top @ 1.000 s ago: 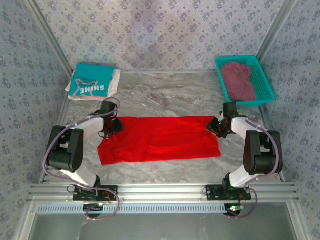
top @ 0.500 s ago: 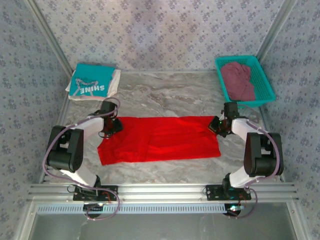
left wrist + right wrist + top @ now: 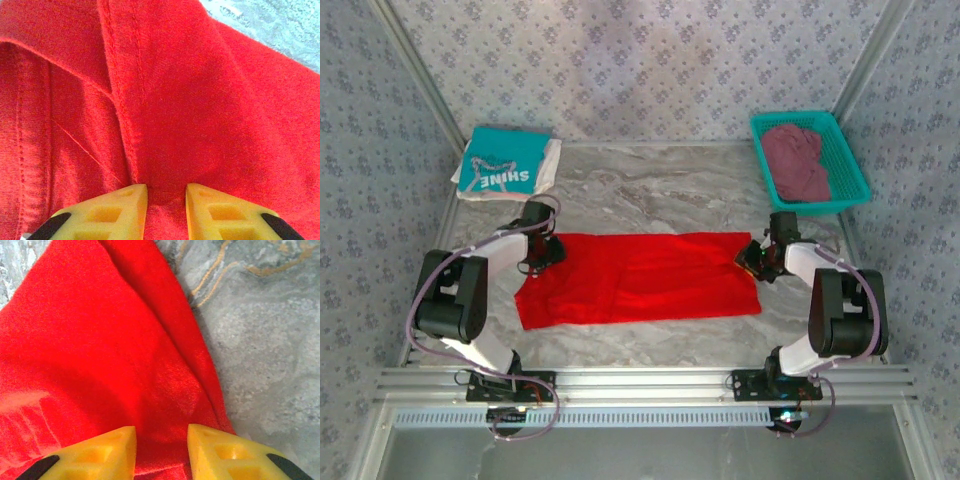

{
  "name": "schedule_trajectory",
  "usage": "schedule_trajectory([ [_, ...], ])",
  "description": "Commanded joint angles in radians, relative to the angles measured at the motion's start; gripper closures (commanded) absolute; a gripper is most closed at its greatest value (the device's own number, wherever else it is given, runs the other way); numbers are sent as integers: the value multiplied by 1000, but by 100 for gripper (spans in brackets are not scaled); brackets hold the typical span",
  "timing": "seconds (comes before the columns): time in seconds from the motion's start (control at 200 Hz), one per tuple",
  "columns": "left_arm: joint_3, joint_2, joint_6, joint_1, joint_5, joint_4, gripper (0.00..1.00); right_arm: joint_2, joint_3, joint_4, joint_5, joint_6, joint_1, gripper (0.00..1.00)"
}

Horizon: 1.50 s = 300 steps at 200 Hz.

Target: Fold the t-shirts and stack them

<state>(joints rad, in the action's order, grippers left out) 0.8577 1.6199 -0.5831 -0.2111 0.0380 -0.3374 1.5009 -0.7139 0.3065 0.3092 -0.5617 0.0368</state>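
Item 1. Bright red cloth t-shirt [image 3: 635, 275]: spread flat on the middle of the grey marbled table top [image 3: 660, 195], its long side running left to right.

Item 2. Teal cloth t-shirt [image 3: 503, 163] printed "SHINE": behind the red t-shirt, to its left, lying on a folded white cloth t-shirt [image 3: 549, 166].

Item 3. Teal plastic mesh basket [image 3: 857, 175]: behind the red t-shirt, to its right; a dull maroon cloth t-shirt [image 3: 798, 160] lies in it.

Item 4. Left gripper [image 3: 548, 252]: at the red t-shirt's far left corner.

Item 5. Right gripper [image 3: 755, 258]: at its far right corner.
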Motion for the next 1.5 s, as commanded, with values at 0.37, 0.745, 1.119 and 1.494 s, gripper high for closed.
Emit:
schedule_trajectory([
  [0.37, -15, 28, 17, 4, 13, -20, 73, -26, 26, -111, -24, -96, -21, 82],
  [0.745, -17, 29, 16, 4, 17, -15, 73, -52, 21, -95, -28, -104, -23, 73],
  [1.119, -17, 43, 17, 4, 27, -3, 73, -51, 90, -90, -14, -132, -56, 51],
  [1.494, -31, 34, 17, 4, 34, 0, 73, -31, 102, -241, -69, -230, -76, 72],
])
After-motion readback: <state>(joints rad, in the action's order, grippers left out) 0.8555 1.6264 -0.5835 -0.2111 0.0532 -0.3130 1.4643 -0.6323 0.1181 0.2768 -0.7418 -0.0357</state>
